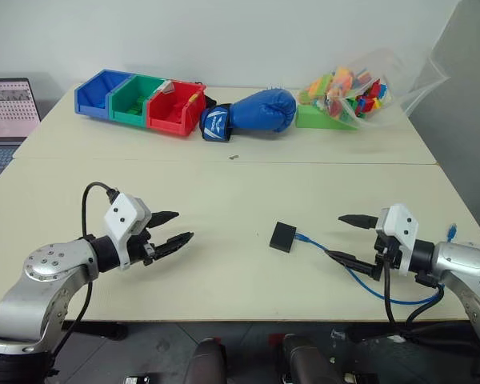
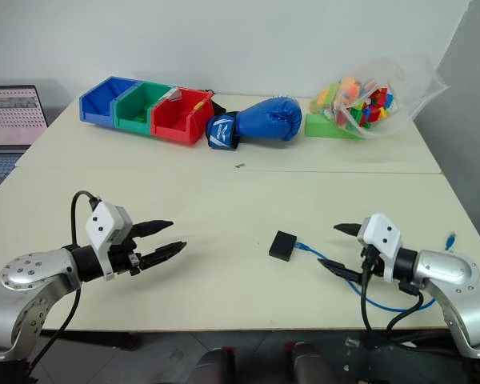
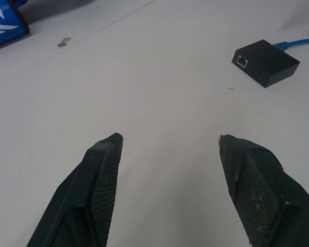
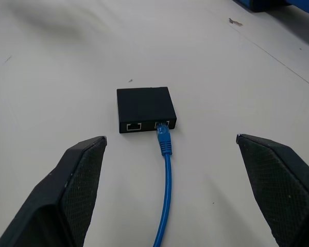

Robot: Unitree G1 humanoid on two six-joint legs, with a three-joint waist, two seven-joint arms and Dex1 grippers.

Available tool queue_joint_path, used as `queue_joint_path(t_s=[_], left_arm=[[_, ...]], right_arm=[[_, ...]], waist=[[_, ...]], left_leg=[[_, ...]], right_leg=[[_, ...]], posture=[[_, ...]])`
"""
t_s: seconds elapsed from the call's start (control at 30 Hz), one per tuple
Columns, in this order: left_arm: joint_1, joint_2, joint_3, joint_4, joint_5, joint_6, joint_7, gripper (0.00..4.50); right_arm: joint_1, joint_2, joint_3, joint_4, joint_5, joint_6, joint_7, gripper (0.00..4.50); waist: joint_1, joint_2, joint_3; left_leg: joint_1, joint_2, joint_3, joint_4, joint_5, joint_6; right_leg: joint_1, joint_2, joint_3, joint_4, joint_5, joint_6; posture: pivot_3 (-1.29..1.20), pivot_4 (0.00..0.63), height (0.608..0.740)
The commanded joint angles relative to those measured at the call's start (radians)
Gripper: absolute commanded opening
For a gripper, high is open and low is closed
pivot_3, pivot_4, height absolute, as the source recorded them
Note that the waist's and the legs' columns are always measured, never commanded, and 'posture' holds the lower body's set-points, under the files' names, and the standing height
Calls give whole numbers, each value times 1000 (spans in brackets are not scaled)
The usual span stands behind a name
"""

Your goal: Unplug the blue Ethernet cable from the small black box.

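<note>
Right gripper [image 4: 170,141] wide open — empty, blue Ethernet cable [image 4: 165,170] between fingers, small black box [image 4: 146,108] just ahead

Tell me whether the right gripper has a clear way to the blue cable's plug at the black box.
Probably yes. The right gripper is open and faces the small black box, with the blue Ethernet cable running between its fingers to the port. Only bare table lies between them.
</note>
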Motion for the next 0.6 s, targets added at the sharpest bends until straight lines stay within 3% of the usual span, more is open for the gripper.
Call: queue_joint_path(t_s=[0.03,0.43,0.6], left_arm=[[-3,16,19,-45,-21,-14,-23,3174],[-4,15,2,-60,-8,1,-25,3174],[-6,29,-33,-90,-23,15,-63,3174]], right_arm=[[-3,-4,-19,-5,-4,-33,7,4283],[-15,1,2,-1,-26,-37,-4,4283],[-43,20,78,6,-99,-9,-54,4283]], waist=[[0,0,0],[0,0,0],[0,0,0]], left_leg=[[0,0,0,0,0,0],[0,0,0,0,0,0],[0,0,0,0,0,0]], right_leg=[[0,0,0,0,0,0],[0,0,0,0,0,0],[0,0,0,0,0,0]], posture=[[0,150,740],[0,150,740],[0,150,740]])
